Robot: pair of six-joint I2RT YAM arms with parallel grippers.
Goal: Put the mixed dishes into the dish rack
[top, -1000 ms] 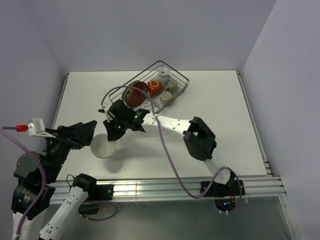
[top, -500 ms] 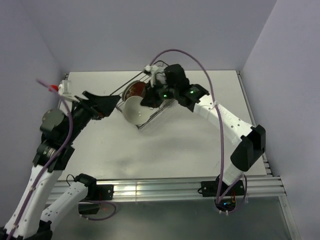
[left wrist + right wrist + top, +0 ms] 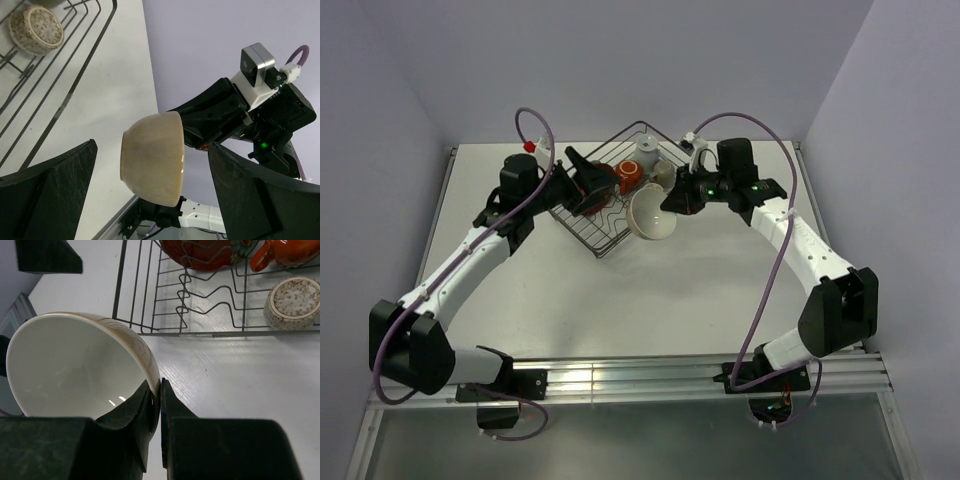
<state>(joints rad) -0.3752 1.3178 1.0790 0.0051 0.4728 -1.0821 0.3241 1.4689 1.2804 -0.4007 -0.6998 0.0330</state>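
Right jaws pinch the bowl [image 3: 75, 365] by its rim, tilted over the bench [image 3: 225, 390] just beside the rack [image 3: 200, 332], likely for slotting between dividers. Left jaws spread, empty.

A matte white rectangular tabletop [image 3: 620, 290] is sitting in a corner, with plain pale lavender walls [image 3: 620, 60] rising behind and at both sides. A ribbed aluminium rail [image 3: 640, 375] is running along its near edge, catching soft light, and grey floor [image 3: 640, 440] is showing below.

White table [image 3: 620, 290], lilac walls [image 3: 620, 60], aluminium rail [image 3: 650, 372] in front
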